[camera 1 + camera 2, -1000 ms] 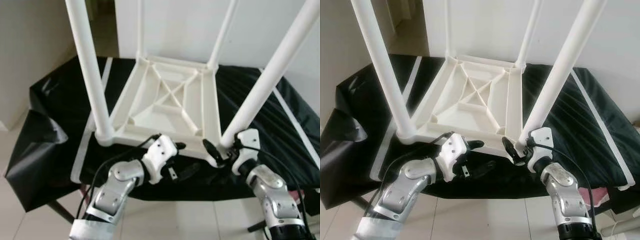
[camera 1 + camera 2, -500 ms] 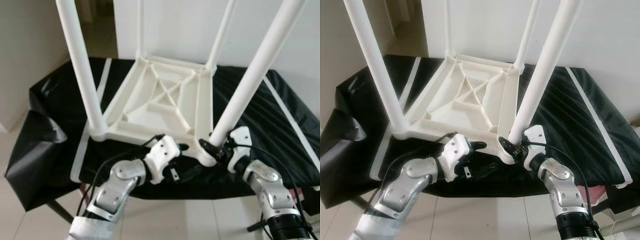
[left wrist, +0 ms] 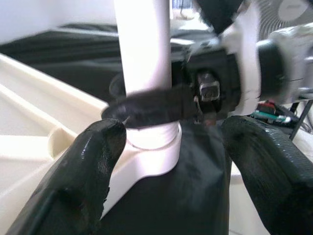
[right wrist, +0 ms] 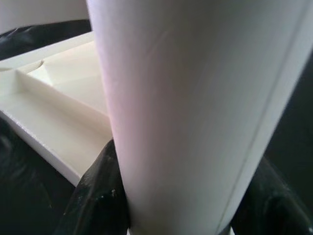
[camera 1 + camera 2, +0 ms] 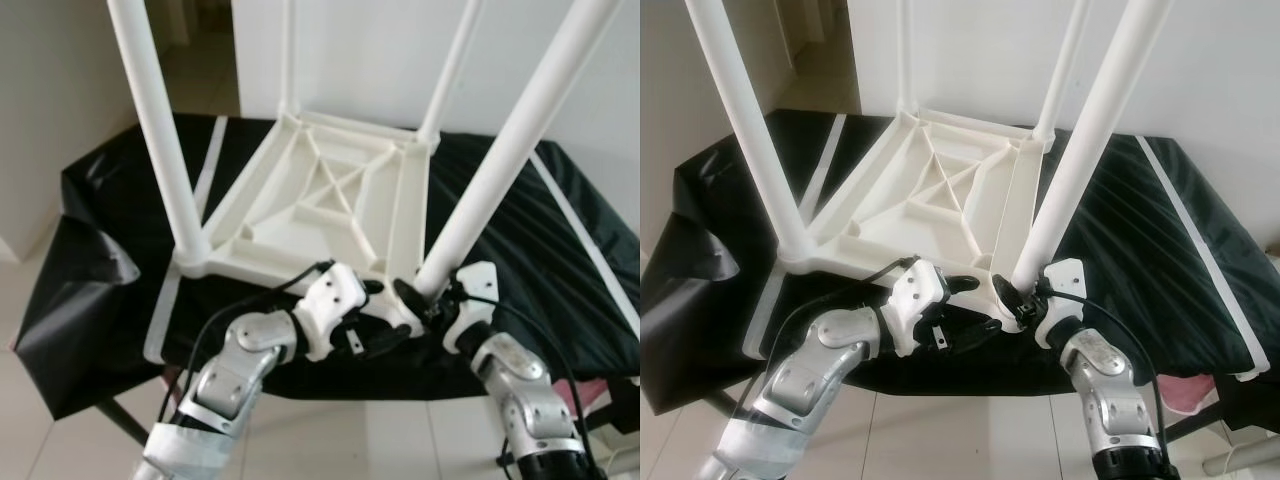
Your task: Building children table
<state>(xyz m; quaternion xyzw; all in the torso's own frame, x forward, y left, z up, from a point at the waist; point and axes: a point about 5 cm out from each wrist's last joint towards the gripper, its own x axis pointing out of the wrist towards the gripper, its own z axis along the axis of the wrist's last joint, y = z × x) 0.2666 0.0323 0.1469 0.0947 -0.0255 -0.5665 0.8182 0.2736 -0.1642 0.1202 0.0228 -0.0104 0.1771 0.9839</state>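
Right gripper [image 5: 1012, 298] seemingly clamps the table leg [image 5: 1085, 140]; left gripper [image 5: 973, 310] agape.

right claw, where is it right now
In the eye views the right claw is clamped around the base of the near right table leg, where it meets the upturned white tabletop, with the left claw open just beside it.

No readable text, label or number anywhere.
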